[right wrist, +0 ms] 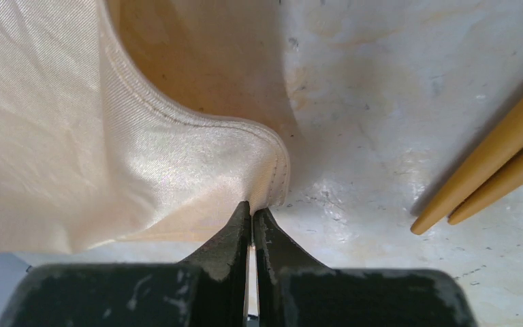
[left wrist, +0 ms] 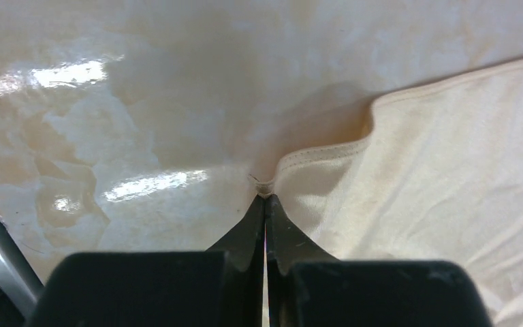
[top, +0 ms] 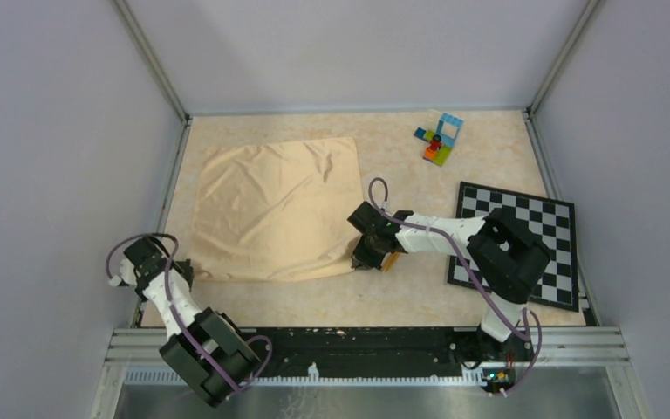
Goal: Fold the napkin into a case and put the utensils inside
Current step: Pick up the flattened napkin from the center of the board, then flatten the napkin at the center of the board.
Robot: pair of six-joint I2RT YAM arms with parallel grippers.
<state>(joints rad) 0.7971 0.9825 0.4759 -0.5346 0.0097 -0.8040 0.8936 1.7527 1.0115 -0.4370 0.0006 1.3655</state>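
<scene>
On the marbled beige table (top: 331, 305), the napkin (top: 270, 209) lies spread flat and unfolded as one wide, lightly wrinkled sheet over the left and middle of the surface, with no case formed yet. To the right, the black-and-white checkered board (top: 523, 227) sits partly under the right arm, well apart from the cloth. The left gripper (left wrist: 265, 197) is at the napkin's near left corner, its jaws pressed together on the stitched hem so that the corner rises slightly off the table. The right gripper (right wrist: 252, 208) pinches the near right corner in the same way, fingers closed tight on the hem, with the fabric humped up behind it. A small cluster of multicoloured toy bricks (top: 439, 141) rests near the far edge, clear of everything else. The utensils (right wrist: 490, 160) lie side by side on bare table just beside the right gripper, outside the napkin; only their orange handles show, so which is which cannot be told.
</scene>
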